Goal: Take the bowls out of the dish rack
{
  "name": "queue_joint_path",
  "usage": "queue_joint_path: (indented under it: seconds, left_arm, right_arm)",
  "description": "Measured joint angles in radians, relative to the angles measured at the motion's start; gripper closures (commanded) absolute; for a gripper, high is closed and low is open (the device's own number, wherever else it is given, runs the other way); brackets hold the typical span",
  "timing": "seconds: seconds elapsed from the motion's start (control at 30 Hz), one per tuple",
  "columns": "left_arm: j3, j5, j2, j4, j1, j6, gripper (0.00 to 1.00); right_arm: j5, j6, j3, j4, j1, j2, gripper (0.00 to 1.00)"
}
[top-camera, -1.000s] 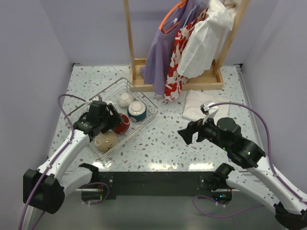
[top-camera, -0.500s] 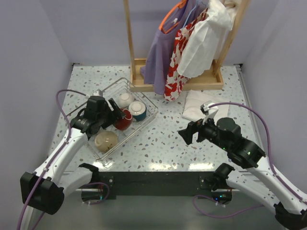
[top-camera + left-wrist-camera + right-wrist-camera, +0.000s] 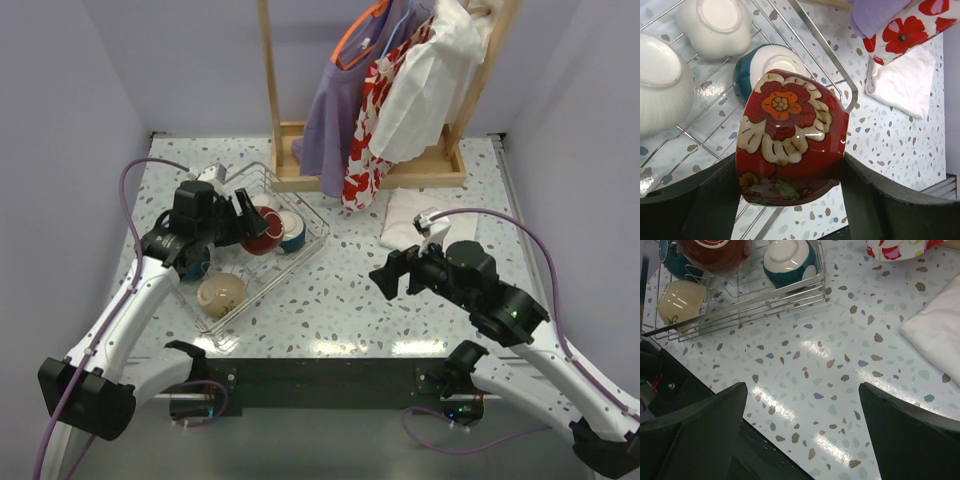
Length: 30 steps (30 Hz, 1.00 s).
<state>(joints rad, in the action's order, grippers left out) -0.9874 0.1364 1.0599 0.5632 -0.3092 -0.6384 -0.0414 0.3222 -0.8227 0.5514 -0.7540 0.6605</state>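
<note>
We see the left arm [image 3: 140,300] rising from its base at the near left edge and reaching forward and inward over the dish rack [image 3: 285,272]; its wrist is bent so that the left gripper [image 3: 254,220] points across the basket toward the right. Its fingers [image 3: 715,200] are closed partway on the red bowl [image 3: 790,145], one against each side; the bowl is turned on its side, its flowered outer wall facing the wrist camera. It hangs over the middle of the rack, just beside the teal-banded bowl [image 3: 767,62]; from the right wrist view it looks to be off the wires, though we cannot be sure.

Behind it a white bowl [image 3: 715,22] and a second white bowl [image 3: 660,85] lie bottoms up in the rack; the beige bowl [image 3: 220,293] sits at the rack's near end; the dark blue bowl [image 3: 196,266] is partly hidden under the left wrist.

The right arm [image 3: 520,320] is bent at the elbow and stretches from the near right edge toward the middle of the table [image 3: 340,300]; the right gripper [image 3: 393,273] hovers over bare speckled surface, well apart from the rack, its fingers [image 3: 690,440] spread wide with nothing between them. A white cloth [image 3: 405,222] lies beyond it, near the foot of the wooden clothes stand [image 3: 300,170].
</note>
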Motion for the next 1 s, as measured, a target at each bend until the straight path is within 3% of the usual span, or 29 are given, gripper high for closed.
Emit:
queue_joint_path:
  seconds: [0.3, 0.6, 1.0]
  left_arm:
    - [-0.026, 0.076, 0.013, -0.001, -0.024, 0.15, 1.0]
    - [-0.03, 0.111, 0.005, -0.045, -0.047, 0.307, 1.0]
    - [0.017, 0.133, -0.051, -0.153, -0.11, 0.557, 1.0]
  right_arm:
    - [0.031, 0.063, -0.111, 0.011, 0.0, 0.143, 0.01]
    - [0.12, 0.138, -0.297, 0.055, 0.0, 0.381, 0.01]
    - [0.113, 0.244, -0.519, 0.143, 0.0, 0.621, 0.01]
